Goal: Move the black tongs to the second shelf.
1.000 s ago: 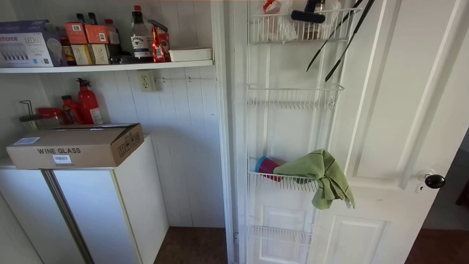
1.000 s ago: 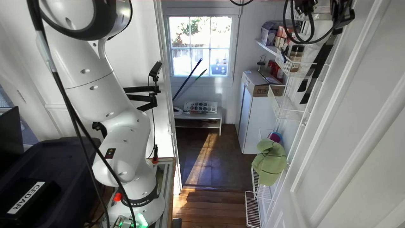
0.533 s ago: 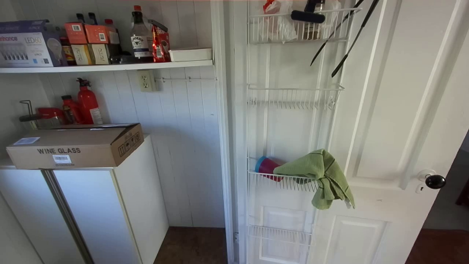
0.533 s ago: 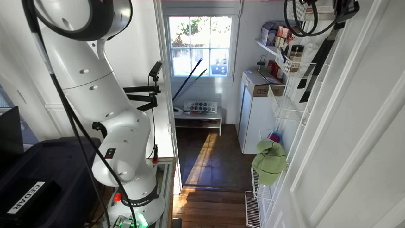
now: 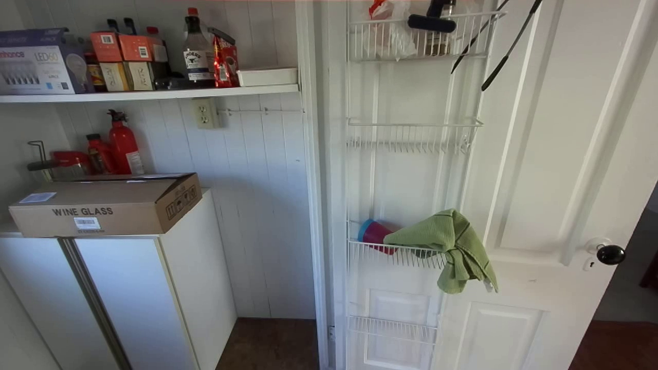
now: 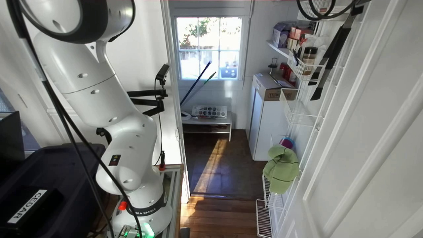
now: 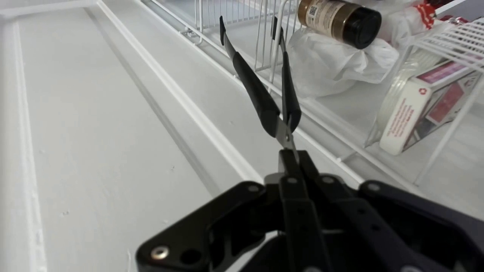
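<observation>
My gripper (image 7: pixel 297 156) is shut on the joined end of the black tongs (image 7: pixel 255 88). The tongs hang with their two arms apart and tips down, also in both exterior views (image 5: pixel 494 74) (image 6: pixel 335 48). They overlap the right end of a white wire basket tier (image 5: pixel 362 41) holding a bag and bottle; I cannot tell whether they touch it. That tier is second from the top in an exterior view (image 6: pixel 299 69), so it fits the second shelf; whether more tiers stand above is out of view. The gripper is mostly out of the exterior views.
A higher tier holds a white box (image 7: pixel 404 113). The bottle (image 7: pixel 338 20) and white bag (image 7: pixel 332 62) lie beside the tongs. A short black object (image 5: pixel 432 23) hangs on the basket front. Below are a bare basket tier (image 5: pixel 411 123) and a green towel (image 5: pixel 457 246). The door (image 6: pixel 373 132) stands close.
The tongs have moved up and, in an exterior view, to the right, still held. Their tips have risen well above the bare tier. The gripper has risen almost out of the exterior views.
</observation>
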